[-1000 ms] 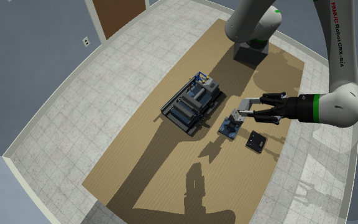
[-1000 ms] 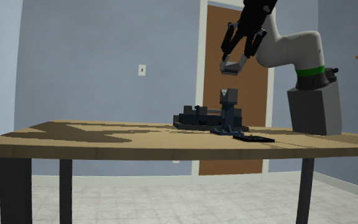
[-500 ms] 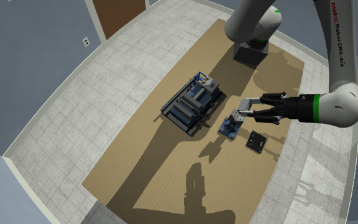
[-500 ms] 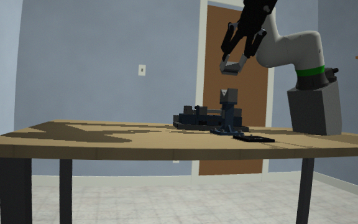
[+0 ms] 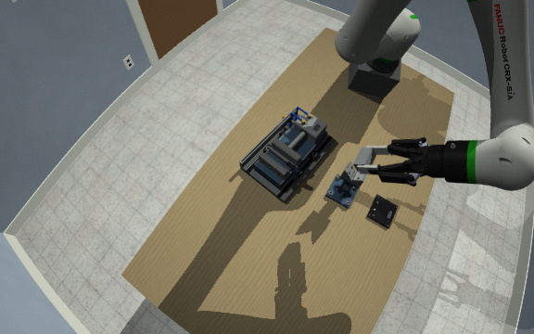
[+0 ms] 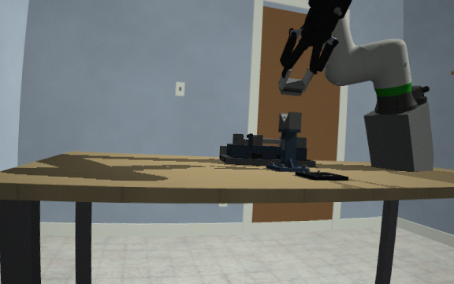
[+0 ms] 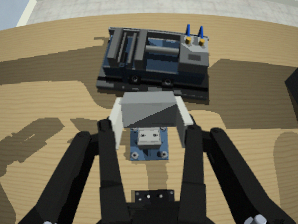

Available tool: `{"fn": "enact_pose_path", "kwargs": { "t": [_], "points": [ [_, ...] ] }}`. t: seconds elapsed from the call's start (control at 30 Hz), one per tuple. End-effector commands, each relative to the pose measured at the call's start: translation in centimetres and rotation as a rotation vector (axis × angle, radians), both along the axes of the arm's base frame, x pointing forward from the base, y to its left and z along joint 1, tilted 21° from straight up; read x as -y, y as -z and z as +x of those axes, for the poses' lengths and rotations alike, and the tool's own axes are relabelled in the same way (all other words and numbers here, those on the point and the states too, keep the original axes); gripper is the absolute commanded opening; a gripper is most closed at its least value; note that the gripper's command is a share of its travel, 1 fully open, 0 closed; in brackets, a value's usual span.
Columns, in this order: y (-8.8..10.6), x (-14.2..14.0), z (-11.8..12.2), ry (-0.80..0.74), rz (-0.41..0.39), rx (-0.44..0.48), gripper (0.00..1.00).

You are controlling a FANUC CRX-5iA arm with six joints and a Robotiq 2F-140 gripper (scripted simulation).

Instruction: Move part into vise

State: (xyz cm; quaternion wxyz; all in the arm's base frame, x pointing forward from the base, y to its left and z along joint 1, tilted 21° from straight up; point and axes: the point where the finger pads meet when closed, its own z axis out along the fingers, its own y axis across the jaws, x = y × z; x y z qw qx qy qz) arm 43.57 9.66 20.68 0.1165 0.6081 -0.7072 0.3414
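Plainly, the hand [image 6: 295,80] is clamped on the part [image 6: 291,87], a pale grey block carried high in the air, well above the V-block [image 6: 289,121] and well apart from the tabletop [image 6: 132,185]; the dark infeed plate [image 5: 382,211] lies bare beside the V-block's blue base, and the vise [image 5: 286,153] waits farther along. In the wrist view the part [image 7: 148,111] spans the gap between the two fingertips, which press on its opposite short ends, so the long sides are free. It looks like a stiff machined metal piece, probably dense for its bulk, with smooth flat faces that could slide in the pads if the wrist swings sharply, but with no risk of crushing or bending. Because the grip is across the ends, the long side can be brought against the fixed jaw without the fingers fouling it, though the end meant for the work stop is covered by a finger. I cannot tell from these views which way the milled slot faces; if it is not downward, laying the part in the V-block and retaking it across the long sides seems the sensible course.
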Motion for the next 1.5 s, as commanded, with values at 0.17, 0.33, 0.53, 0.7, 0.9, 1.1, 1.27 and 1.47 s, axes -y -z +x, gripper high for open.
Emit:
{"fn": "enact_pose_path", "kwargs": {
  "t": [0.17, 0.33, 0.53, 0.7, 0.9, 1.1, 1.27, 1.47],
  "points": [
    [0.2, 0.0, 0.1, 0.0, 0.0, 0.0, 0.0],
    [0.4, -0.1, 0.1, 0.0, 0.0, 0.0, 0.0],
    [0.7, -0.1, 0.3, 0.0, 0.0, 0.0, 0.0],
    [1.0, -0.1, 0.4, 0.0, 0.0, 0.0, 0.0],
    [1.4, -0.2, 0.5, 0.0, 0.0, 0.0, 0.0],
    [1.9, -0.2, 0.7, 0.0, 0.0, 0.0, 0.0],
    [2.4, -0.3, 0.9, 0.0, 0.0, 0.0, 0.0],
    [3.0, -0.4, 1.1, 0.0, 0.0, 0.0, 0.0]
  ]
}}
